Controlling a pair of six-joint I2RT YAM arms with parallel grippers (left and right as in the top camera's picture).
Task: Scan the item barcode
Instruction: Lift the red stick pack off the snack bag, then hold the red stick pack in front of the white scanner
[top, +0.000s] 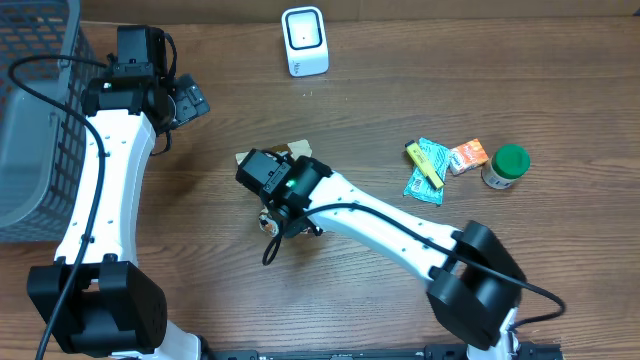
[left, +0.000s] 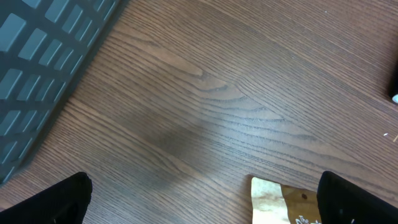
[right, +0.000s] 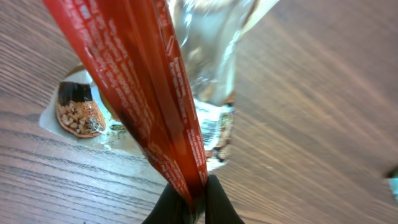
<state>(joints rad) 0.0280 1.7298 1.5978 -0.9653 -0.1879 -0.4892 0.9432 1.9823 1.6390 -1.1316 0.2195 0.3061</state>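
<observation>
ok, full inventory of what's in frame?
barcode scanner: 1, white, far edge, centre
wire basket: 1, grey, far left
snack packet: 1, brown, white and clear, centre, on table
teal packets: seemingly 2, teal, right side
yellow stick: 1, yellow, across teal packets
small box: 1, orange, beside packets
jar: 1, green lid, rightmost
table: 1, brown wood
left gripper: 1, black, open, by basket
right gripper: 1, black, shut on long red wrapper

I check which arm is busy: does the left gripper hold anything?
No, the left gripper stands wide open above the table, its fingers touching nothing.
</observation>
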